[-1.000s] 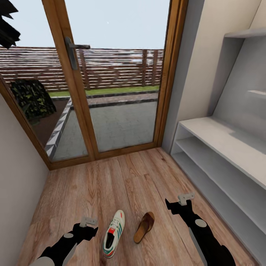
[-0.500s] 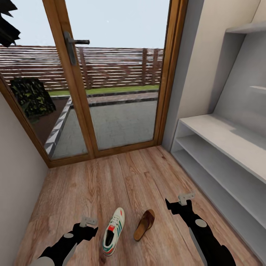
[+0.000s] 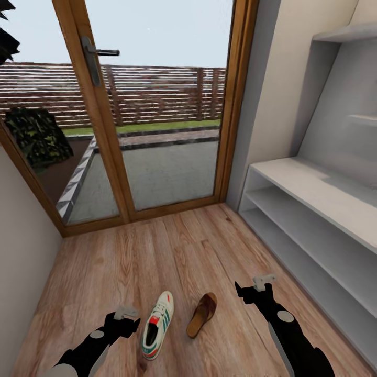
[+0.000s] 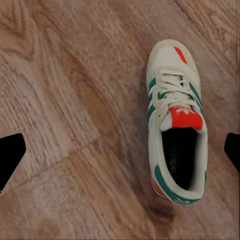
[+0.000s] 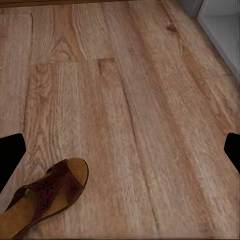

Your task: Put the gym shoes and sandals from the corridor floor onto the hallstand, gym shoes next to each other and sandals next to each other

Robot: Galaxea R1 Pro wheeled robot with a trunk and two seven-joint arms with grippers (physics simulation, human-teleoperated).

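One cream-white gym shoe (image 3: 157,325) with green stripes lies on the wood corridor floor (image 3: 157,251), its toe toward the glass door. A brown sandal (image 3: 202,314) lies just to its right. My left gripper (image 3: 128,323) hovers open just left of the gym shoe (image 4: 176,122). The shoe lies on the floor below and beside the open left gripper (image 4: 120,152). My right gripper (image 3: 244,291) hangs open to the right of the sandal (image 5: 47,192), with bare floor under the right gripper (image 5: 120,150). The white hallstand (image 3: 314,201) runs along the right wall.
A wood-framed glass door (image 3: 157,131) closes the corridor's far end. A plain wall (image 3: 21,251) bounds the left side. The hallstand's two shelves (image 3: 309,246) are bare, with a floating shelf (image 3: 345,32) above.
The whole picture has shifted slightly, so the camera moved. Both arms keep their pose in it, and the gym shoe and sandal lie where they were on the floor.
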